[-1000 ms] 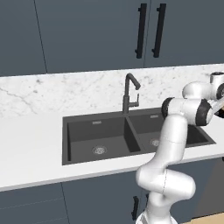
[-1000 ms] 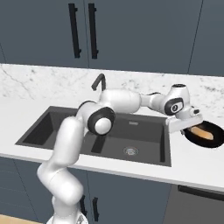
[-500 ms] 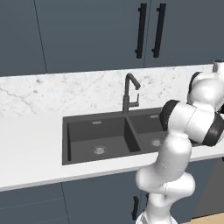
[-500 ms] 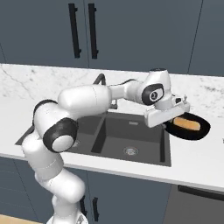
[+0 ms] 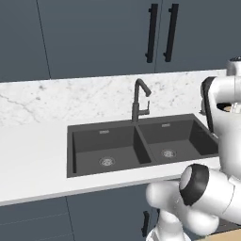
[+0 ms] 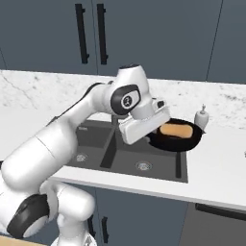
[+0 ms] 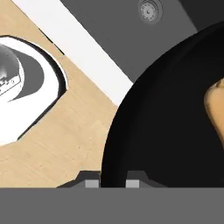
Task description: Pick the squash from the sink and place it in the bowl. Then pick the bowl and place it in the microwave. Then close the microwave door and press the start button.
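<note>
My jaws point(image 7: 113, 183) pinch the rim of the bowl point(image 6: 176, 140), lifted above the sink point(image 6: 158, 166); squash point(image 6: 176, 129) inside. Microwave steps remain.

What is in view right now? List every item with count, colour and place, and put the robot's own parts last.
squash: one, orange-tan, lying inside the bowl.
bowl: one, black, held up over the right end of the sink, its rim between the fingers.
sink: one, dark grey, two basins with round drains, set in the counter.
faucet: one, dark, behind the divider between the basins.
counter: one, white marble, around the sink.
cabinets: dark blue-grey with black handles, above the counter; more below it.
small bottle: one, white, on the counter behind the bowl.
floor: light wood, seen in the hand view.
arm: one, white with dark joints.
gripper: one, shut on the bowl's rim.
</note>
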Robot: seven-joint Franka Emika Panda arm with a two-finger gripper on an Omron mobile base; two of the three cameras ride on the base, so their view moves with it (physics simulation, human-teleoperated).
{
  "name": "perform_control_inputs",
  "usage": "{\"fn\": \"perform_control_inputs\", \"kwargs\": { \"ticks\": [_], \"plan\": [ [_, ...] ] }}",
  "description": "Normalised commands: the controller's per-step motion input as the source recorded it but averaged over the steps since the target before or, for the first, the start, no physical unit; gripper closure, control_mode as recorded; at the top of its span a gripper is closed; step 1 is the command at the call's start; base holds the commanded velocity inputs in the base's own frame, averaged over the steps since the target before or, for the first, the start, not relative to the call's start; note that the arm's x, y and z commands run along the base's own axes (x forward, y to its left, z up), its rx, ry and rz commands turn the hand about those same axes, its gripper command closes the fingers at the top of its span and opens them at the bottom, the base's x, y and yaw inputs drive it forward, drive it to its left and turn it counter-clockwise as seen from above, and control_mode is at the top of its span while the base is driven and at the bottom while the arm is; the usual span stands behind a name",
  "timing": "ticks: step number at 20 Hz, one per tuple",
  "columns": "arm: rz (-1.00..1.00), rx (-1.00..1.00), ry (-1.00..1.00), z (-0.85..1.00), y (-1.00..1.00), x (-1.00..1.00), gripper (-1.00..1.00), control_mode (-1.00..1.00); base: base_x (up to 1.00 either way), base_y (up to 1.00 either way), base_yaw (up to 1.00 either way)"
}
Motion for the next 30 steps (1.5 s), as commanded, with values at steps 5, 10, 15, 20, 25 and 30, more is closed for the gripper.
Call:
{"fn": "perform_control_inputs", "kwargs": {
  "ticks": [5, 10, 15, 20, 25, 30],
  "plan": [
    [0.16, 0.13, 0.10, 0.71, 0.88, -0.91, 1.00, -1.00, 0.00, 0.00, 0.00],
    [0.19, 0.17, 0.03, 0.24, 0.94, -0.77, 1.00, -1.00, 0.00, 0.00, 0.00],
    [0.21, 0.07, 0.00, 0.00, 1.00, -0.28, 1.00, -1.00, 0.00, 0.00, 0.00],
    [0.15, 0.00, -0.02, -0.25, 1.00, 0.00, 1.00, -1.00, 0.00, 0.00, 0.00],
    [0.07, 0.00, -0.04, 0.00, 0.38, -0.15, 1.00, 1.00, 0.00, 0.00, 0.00],
    [0.00, 0.00, 0.00, 0.00, 0.00, 0.00, 1.00, 1.00, 0.00, 0.00, 0.00]
  ]
}}
